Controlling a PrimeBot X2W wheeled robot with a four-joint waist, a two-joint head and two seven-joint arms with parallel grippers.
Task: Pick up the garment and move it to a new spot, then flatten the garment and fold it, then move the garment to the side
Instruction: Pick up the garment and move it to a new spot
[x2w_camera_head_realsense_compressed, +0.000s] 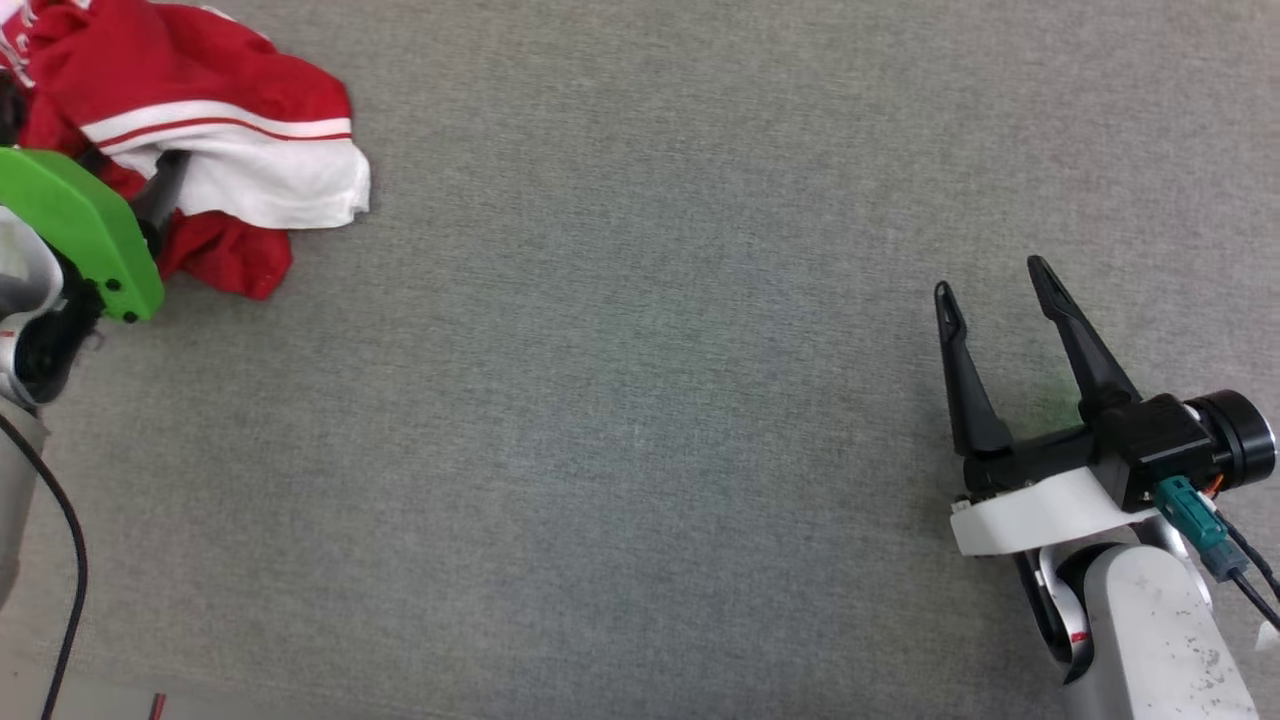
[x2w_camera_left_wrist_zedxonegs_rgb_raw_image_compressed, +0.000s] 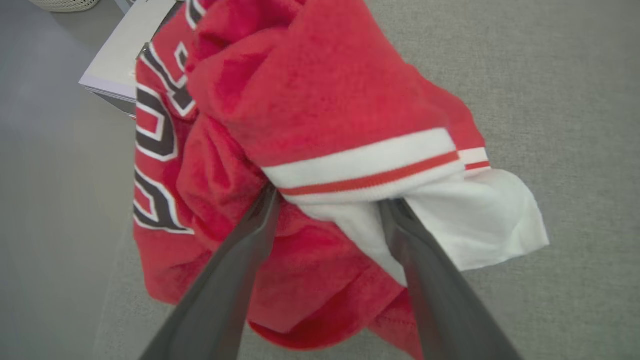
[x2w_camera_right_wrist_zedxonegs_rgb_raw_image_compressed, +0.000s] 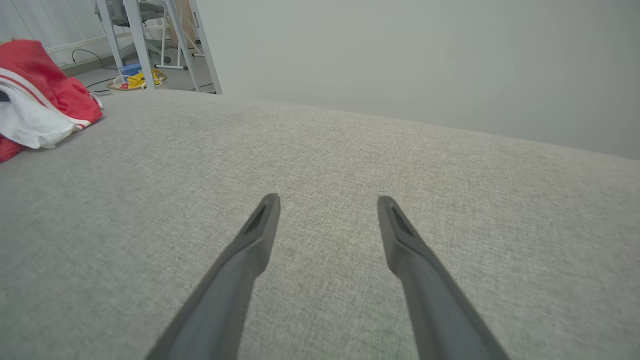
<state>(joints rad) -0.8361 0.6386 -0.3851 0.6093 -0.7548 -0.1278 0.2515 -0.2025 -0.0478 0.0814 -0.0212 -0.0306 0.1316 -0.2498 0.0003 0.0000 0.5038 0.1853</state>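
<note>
Right gripper (x2w_camera_head_realsense_compressed: 988, 276): black tapered fingers (x2w_camera_head_realsense_compressed: 1080, 340), white bracket (x2w_camera_head_realsense_compressed: 1030, 515), teal connector (x2w_camera_head_realsense_compressed: 1190, 505), black cables (x2w_camera_head_realsense_compressed: 1250, 585), speckled white forearm (x2w_camera_head_realsense_compressed: 1160, 640). Left gripper (x2w_camera_left_wrist_zedxonegs_rgb_raw_image_compressed: 331, 197): green bracket (x2w_camera_head_realsense_compressed: 85, 225), black cable (x2w_camera_head_realsense_compressed: 70, 560), dark-grey fingers (x2w_camera_left_wrist_zedxonegs_rgb_raw_image_compressed: 225, 280).

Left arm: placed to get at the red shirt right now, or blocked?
Probably yes. The left gripper is open, its fingers on either side of a white fold of the garment, just under the striped trim. Nothing lies between them and the cloth.

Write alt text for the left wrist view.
A crumpled red T-shirt with a white sleeve, red-striped white trim and black white-outlined lettering lies bunched on a grey woven surface. The left end effector has its two dark fingers open, tips at the folds beneath the striped trim.
</note>
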